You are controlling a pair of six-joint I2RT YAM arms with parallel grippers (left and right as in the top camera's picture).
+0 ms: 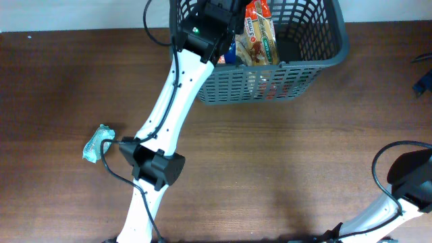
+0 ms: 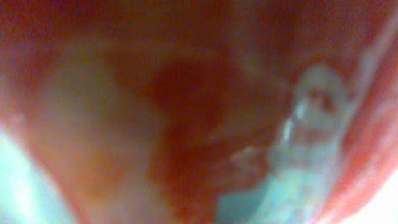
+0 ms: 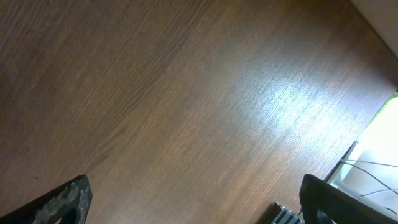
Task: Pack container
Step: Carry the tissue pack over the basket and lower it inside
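Near you: right hand (image 3: 193,204) was spread wide over wood-grain table (image 1: 290,162), holding nothing. Crumpled teal wrapper (image 1: 99,143) lay at left. Far side: container (image 1: 270,81), stiff slotted grey plastic, rounded corners; probably light and rigid, so you'd take solid rim. Left hand (image 1: 223,17) was over container, beside glossy orange snack pack (image 1: 260,34); pinching or not, couldn't tell, wrist view blurred.
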